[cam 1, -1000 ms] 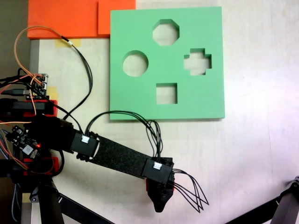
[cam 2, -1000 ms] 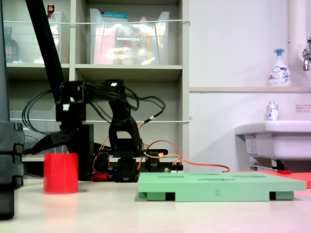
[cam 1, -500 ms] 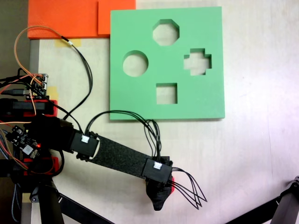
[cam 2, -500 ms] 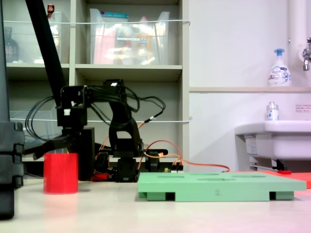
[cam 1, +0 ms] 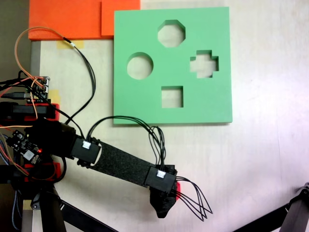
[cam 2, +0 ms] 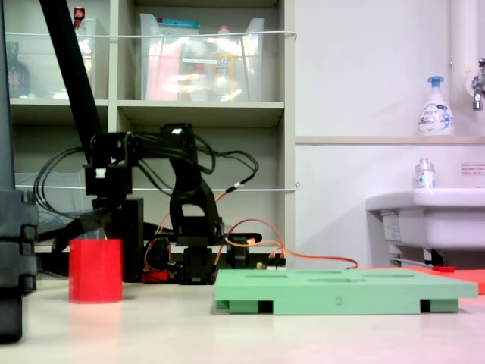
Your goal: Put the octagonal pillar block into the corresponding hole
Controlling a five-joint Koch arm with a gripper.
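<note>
The octagonal pillar block (cam 2: 95, 271) is a red foam prism standing upright on the table at the left of the side view. From above only a red sliver of the block (cam 1: 177, 187) shows beside the wrist. My gripper (cam 2: 86, 241) hangs over it and seems open: one black jaw slants out to the left above the block's top, and the other stands upright just right of it. From above, the gripper (cam 1: 163, 202) points toward the bottom edge. The corresponding hole (cam 1: 171, 33) is the eight-sided cutout at the top of the green board (cam 1: 212, 104), far from the gripper.
The board (cam 2: 341, 292) also has round (cam 1: 140, 65), cross-shaped (cam 1: 204, 64) and square (cam 1: 172, 96) cutouts. Orange foam sheets (cam 1: 67, 19) lie at the top left. The arm's base and wiring (cam 1: 34, 130) fill the left side. A black stand leg (cam 1: 289, 215) crosses the bottom right corner.
The gripper has sunk slightly toward the red block and barely shifted in the top view. Block and board have not moved.
</note>
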